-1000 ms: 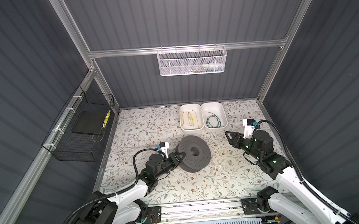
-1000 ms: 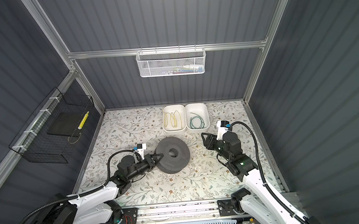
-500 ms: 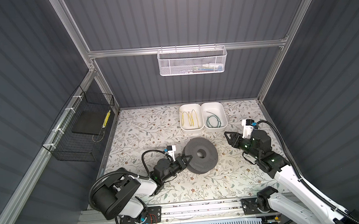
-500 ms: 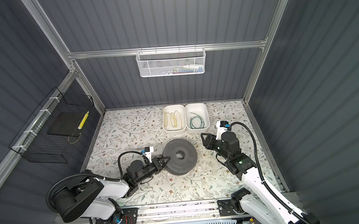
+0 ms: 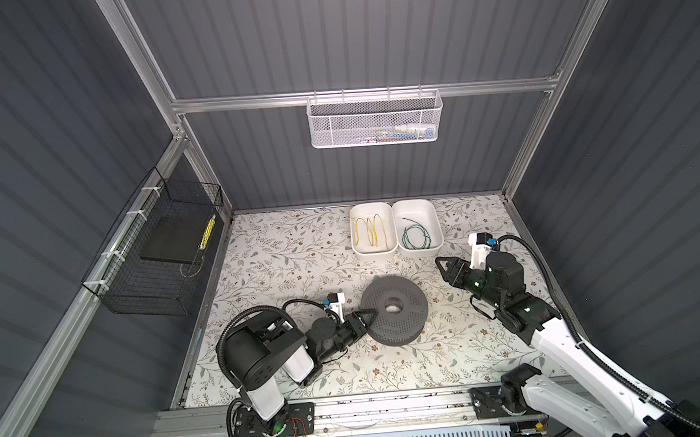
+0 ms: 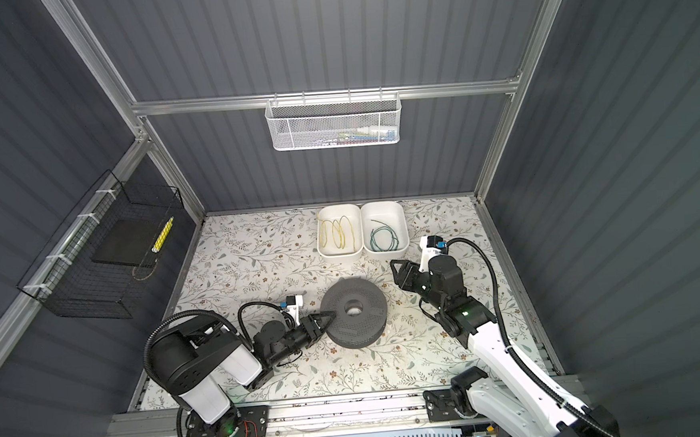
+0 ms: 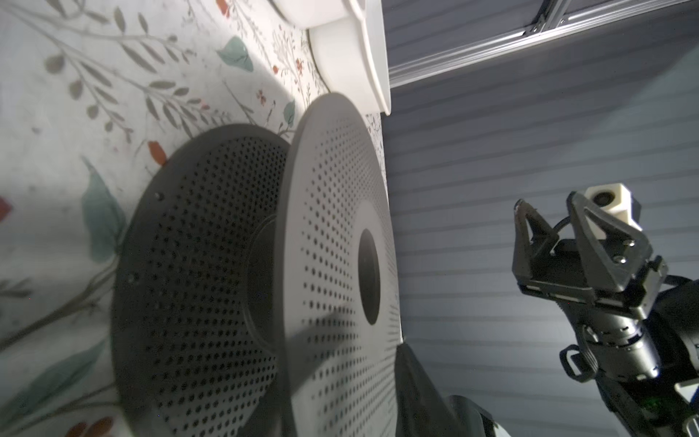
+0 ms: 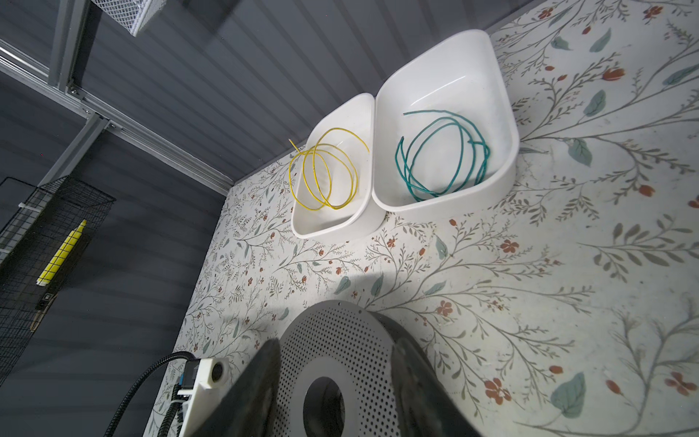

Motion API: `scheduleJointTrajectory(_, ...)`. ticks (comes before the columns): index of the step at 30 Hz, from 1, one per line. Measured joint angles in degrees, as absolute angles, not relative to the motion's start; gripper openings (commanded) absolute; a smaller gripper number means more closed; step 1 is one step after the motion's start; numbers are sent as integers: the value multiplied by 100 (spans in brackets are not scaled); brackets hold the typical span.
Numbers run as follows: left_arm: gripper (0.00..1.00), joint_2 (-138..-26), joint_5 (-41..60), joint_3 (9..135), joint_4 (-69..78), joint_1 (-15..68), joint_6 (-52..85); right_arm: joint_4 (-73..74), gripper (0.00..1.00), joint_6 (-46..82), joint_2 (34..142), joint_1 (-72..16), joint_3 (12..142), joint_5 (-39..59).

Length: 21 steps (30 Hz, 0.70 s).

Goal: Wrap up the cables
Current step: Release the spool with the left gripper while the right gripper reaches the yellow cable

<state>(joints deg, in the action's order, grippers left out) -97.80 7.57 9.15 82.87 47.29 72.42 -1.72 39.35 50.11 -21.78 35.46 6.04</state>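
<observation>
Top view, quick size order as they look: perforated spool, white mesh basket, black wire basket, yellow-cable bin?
In a top view, largest to smallest:
1. black wire basket
2. white mesh basket
3. perforated spool
4. yellow-cable bin
Both baskets hang above the table, nearer the camera, so real sizes are unsure.

A robotics lab cell: dark ribbed wall panels (image 5: 370, 31) in an aluminium frame (image 5: 249, 102) box in a table (image 5: 284, 252) (its floral cover is the one homely touch). Two robot arms, the left arm (image 5: 261, 354) and the right arm (image 5: 564, 343), are bolted to a rail (image 5: 393, 406) along the table's front edge. A white mesh basket (image 5: 375, 120) and a black wire basket (image 5: 155, 256) hang on the walls.
</observation>
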Motion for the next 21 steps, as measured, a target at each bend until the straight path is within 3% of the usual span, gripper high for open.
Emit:
scheduleJointTrajectory(5,86,-9024,526,832,7714,4733,7072,-178,54,3896,5033,-2178,3548,602)
scheduleJointTrajectory(10,99,-7343,143,821,5887,4733,6722,-217,54,3811,5118,-2178,3642,609)
scheduleJointTrajectory(13,99,-5922,-226,1096,4093,4733,6407,-445,50,3625,5339,-2178,3959,696)
scheduleJointTrajectory(16,99,-4659,-794,1697,2211,4733,5972,-845,37,3315,5793,-2189,4554,751)
scheduleJointTrajectory(21,100,-3946,-1848,2836,25,4733,5301,-1194,30,2853,6755,-2375,5485,714)
